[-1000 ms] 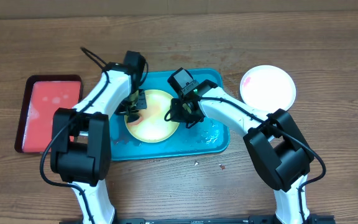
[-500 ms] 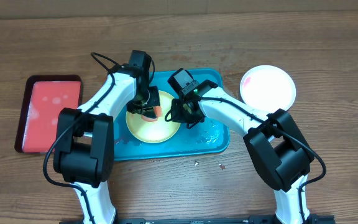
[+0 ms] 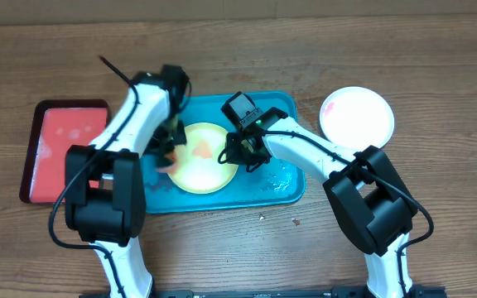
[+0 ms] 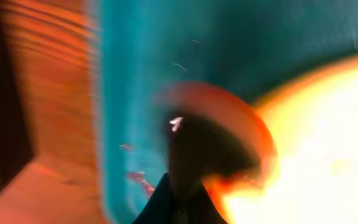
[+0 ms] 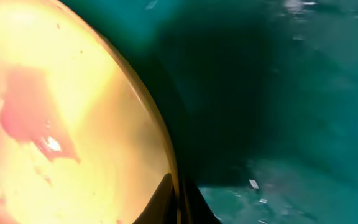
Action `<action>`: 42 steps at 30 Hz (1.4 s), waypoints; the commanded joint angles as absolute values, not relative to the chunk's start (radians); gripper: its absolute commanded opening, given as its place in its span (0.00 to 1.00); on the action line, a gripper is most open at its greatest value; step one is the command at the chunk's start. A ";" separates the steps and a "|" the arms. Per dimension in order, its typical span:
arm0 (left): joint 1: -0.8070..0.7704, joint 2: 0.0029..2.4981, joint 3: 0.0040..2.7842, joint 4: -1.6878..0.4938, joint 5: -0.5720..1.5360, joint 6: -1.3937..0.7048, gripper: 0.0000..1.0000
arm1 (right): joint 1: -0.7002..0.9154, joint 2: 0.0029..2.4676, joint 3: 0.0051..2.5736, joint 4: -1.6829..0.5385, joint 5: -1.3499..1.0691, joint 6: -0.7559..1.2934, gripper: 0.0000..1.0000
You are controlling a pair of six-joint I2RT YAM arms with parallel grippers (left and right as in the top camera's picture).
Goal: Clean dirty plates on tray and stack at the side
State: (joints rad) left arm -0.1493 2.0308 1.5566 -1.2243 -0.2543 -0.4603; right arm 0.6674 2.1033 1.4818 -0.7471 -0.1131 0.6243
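Note:
The yellow-green plate [image 3: 204,157] lies in the teal tray [image 3: 280,108], with red-orange smears [image 5: 27,118] on it. My right gripper [image 3: 240,155] is shut on the plate's right rim; its fingertips [image 5: 166,202] straddle the rim in the right wrist view. My left gripper [image 3: 166,156] is motion-blurred at the plate's left edge, shut on an orange sponge [image 4: 219,124]. The white plate [image 3: 357,116] lies on the table to the right of the tray, with a faint pink smear. The light blue plate is not in view.
A smaller dark-rimmed red tray [image 3: 65,149] lies on the table left of the teal tray. Wet patches and small crumbs [image 5: 253,183] sit on the teal tray's right part. A few specks [image 3: 295,221] lie on the table in front of it.
My left gripper swept right over the plate with the sponge, then back to the plate's left edge. The right gripper has kept its hold on the rim.

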 commanded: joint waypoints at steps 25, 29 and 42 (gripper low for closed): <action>0.492 1.977 1.633 -1.104 -0.029 -0.518 0.04 | 0.934 1.887 1.724 -1.023 0.944 0.194 0.04; 0.499 1.979 1.562 -0.969 -0.032 -0.486 0.04 | 0.999 1.887 1.724 -0.999 1.075 0.106 0.04; 0.499 2.030 1.508 -0.908 -0.031 -0.486 0.65 | 1.116 1.887 1.724 -0.890 1.398 -0.163 0.04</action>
